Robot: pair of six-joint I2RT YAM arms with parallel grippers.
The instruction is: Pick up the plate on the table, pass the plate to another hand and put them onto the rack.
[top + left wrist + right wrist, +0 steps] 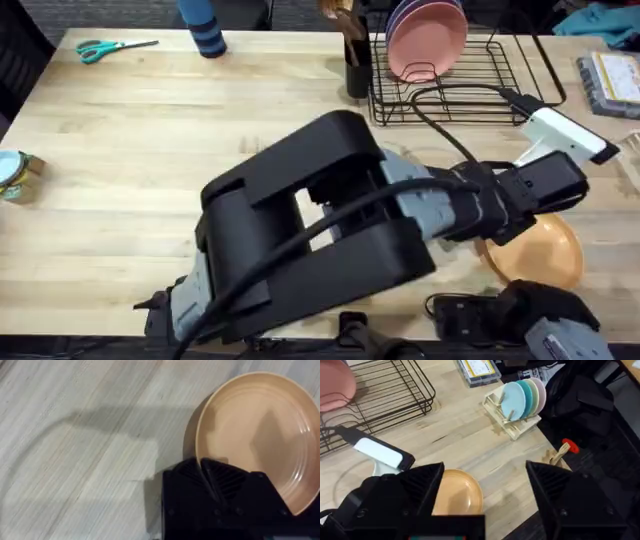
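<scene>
The large pale wooden butcher-block table lies mostly bare on its left. At its far edge stands the black wire rectangular rack, a pink plate upright inside. The round matte orange-tan plate lies near the front right edge. The left gripper, reaching across, has its black fingers closed on the plate's rim. The right gripper hangs above, wide open and holding nothing.
</scene>
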